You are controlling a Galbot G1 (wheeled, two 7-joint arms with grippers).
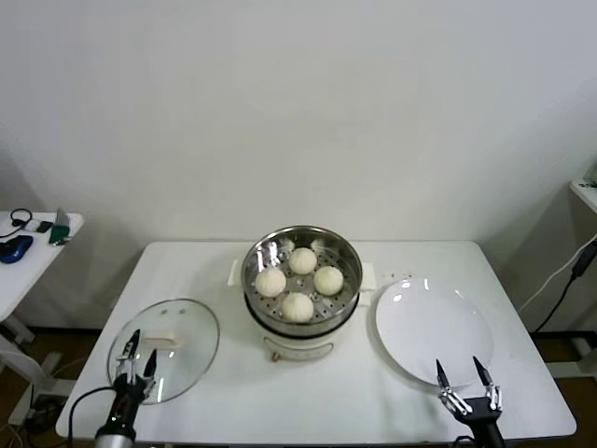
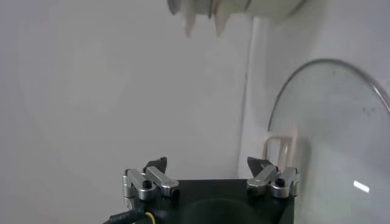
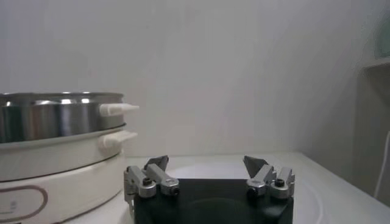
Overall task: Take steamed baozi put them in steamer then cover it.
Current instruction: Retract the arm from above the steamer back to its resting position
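The steamer [image 1: 254,257], a shiny steel pot on a cream-white base, stands mid-table with several steamed baozi [image 1: 298,306] on its perforated tray. It also shows in the right wrist view [image 3: 55,115]. The cover [image 1: 191,350], a clear glass lid with a cream-white bar handle [image 1: 160,342], lies flat on the table left of the steamer; it shows in the left wrist view [image 2: 341,122] too. My left gripper [image 1: 138,349] is open, hovering over the lid's near-left part beside the handle. My right gripper [image 1: 460,372] is open and empty at the near edge of the white plate [image 1: 410,317].
The white plate lies empty right of the steamer. A side table [image 1: 28,257] with small dark items stands at far left. A cable [image 1: 560,280] hangs at the far right.
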